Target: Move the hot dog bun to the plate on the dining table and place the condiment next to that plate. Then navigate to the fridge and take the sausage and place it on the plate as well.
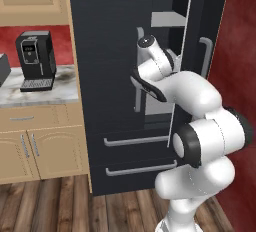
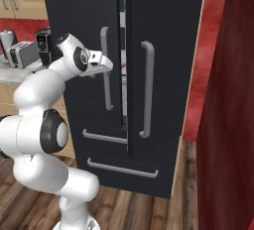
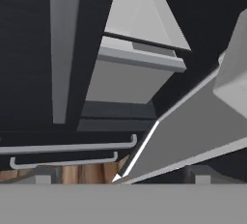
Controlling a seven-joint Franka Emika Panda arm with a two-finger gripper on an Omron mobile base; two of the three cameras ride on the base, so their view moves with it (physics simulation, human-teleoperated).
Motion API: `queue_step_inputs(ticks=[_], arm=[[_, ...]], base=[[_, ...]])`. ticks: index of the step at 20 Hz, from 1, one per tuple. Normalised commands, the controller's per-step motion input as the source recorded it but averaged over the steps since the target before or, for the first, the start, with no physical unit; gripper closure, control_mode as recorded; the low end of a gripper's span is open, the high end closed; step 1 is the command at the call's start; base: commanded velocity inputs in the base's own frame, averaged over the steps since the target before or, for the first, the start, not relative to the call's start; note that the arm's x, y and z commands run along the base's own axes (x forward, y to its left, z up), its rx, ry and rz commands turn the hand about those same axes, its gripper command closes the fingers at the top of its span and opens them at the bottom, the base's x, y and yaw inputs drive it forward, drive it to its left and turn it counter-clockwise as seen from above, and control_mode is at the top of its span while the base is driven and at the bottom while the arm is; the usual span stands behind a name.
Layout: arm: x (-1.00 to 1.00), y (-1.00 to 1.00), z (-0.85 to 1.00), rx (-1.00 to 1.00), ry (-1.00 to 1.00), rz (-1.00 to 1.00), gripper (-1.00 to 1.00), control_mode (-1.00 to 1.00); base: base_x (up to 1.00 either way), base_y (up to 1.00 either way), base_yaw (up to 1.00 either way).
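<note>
The robot is standing at the tall black fridge [image 1: 125, 76] with long silvery handles, so judging by this the fridge leg of the task is under way; whether the bun and condiment steps are finished cannot be told from here. The sausage is not yet in hand. The right-hand door is hanging partly ajar, and pale grey shelves [image 3: 135, 68] are showing just ahead of the end effector [image 2: 106, 67]. The white arm is bending sharply at the elbow and reaching forward at handle height, with the end effector beside the left door's silvery handle [image 2: 105, 68]. Its fingers are standing wide apart, holding nothing.
</note>
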Motion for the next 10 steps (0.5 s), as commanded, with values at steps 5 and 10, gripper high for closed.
queue_step_inputs(ticks=[5,10], arm=[[0.32,-0.31,-0.02,0.0,-0.01,0.01,-1.0,-1.0],[0.18,-0.41,0.0,0.0,-0.04,0.0,-1.0,-1.0]], base=[[0.0,0.0,0.0],[0.0,0.0,0.0]])
